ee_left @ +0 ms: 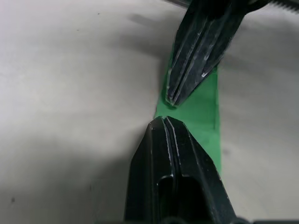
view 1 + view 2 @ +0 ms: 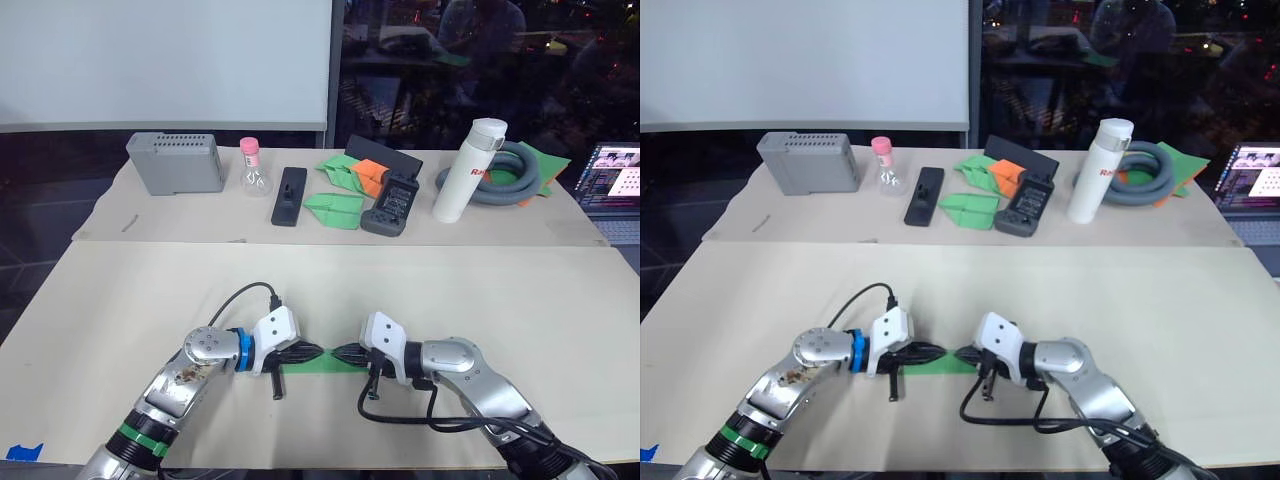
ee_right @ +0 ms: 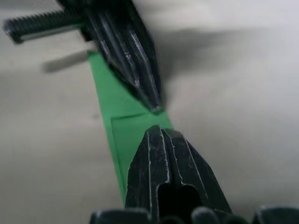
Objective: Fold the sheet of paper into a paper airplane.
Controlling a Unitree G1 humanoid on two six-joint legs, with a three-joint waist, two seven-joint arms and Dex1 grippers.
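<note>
The near counter (image 2: 120, 300) lies bare all round the left hand (image 2: 312, 353) and right hand (image 2: 340, 353), whose tips nearly meet over the green paper (image 2: 330, 365); the box (image 2: 176, 162), bottle (image 2: 468, 170) and hose (image 2: 505, 172) crowd the far strip, well apart.

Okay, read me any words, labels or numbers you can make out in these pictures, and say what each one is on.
"Ra": red letters on the white bottle, the rest hidden round its side.
Laptop screen: a grid of pictures, too small to read.
Black handheld device: markings too small to read.
</note>
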